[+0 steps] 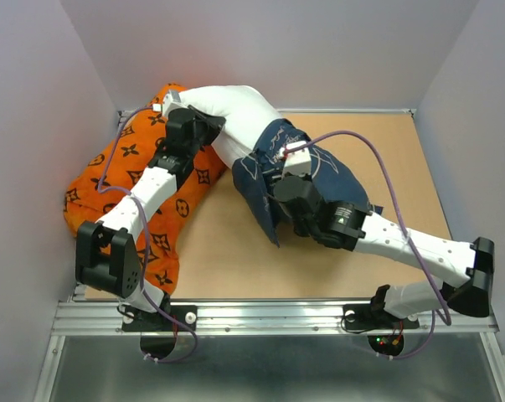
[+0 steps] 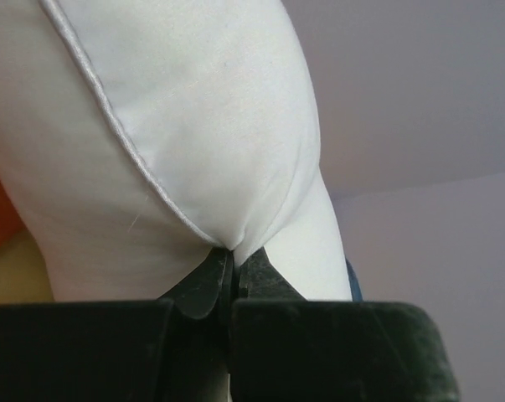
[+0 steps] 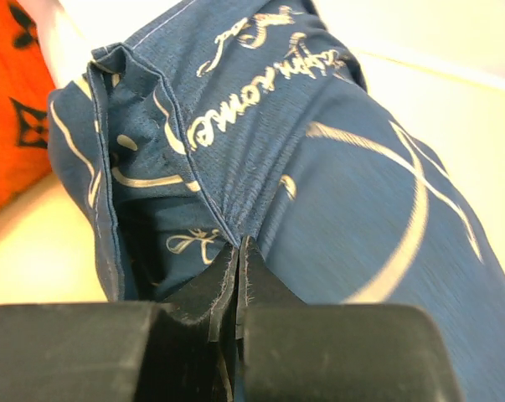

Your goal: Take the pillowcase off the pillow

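Note:
The white pillow [image 1: 235, 113] is held up above the table by both grippers, its far half bare and its near half inside the navy pillowcase [image 1: 273, 180]. My left gripper [image 1: 203, 126] is shut on the pillow's bare white corner, pinching a fold of it [image 2: 227, 151]. My right gripper [image 1: 287, 159] is shut on the pillowcase's navy fabric with pale drawings [image 3: 319, 167], next to its open hemmed mouth [image 3: 110, 167]. A sliver of navy shows behind the pillow in the left wrist view [image 2: 355, 280].
An orange cushion with black motifs [image 1: 122, 188] lies along the left side, under the left arm; it shows in the right wrist view [image 3: 13, 92]. The tan table [image 1: 386, 159] has grey walls on the left, back and right. A metal rail [image 1: 260, 316] runs along the near edge.

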`<action>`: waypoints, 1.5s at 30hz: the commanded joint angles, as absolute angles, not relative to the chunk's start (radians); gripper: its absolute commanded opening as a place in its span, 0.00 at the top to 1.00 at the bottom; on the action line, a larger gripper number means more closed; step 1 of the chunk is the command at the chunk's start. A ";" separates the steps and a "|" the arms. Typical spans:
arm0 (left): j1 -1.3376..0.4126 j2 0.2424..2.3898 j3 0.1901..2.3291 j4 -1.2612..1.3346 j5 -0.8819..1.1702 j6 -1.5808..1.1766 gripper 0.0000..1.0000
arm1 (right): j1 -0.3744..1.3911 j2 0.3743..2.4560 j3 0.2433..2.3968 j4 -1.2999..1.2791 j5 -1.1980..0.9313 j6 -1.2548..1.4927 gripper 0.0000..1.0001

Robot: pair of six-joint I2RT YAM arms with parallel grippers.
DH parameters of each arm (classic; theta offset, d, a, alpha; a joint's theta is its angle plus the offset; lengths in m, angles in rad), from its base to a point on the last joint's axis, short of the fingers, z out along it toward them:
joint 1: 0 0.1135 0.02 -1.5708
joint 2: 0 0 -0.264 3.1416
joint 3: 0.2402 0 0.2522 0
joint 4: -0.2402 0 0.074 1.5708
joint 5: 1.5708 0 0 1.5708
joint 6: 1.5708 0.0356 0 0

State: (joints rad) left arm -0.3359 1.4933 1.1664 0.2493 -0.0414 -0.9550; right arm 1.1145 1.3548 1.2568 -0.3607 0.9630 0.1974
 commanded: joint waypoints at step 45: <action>0.206 1.718 1.824 0.084 -0.144 -0.790 1.00 | 1.123 0.833 1.785 -1.029 1.273 0.505 0.99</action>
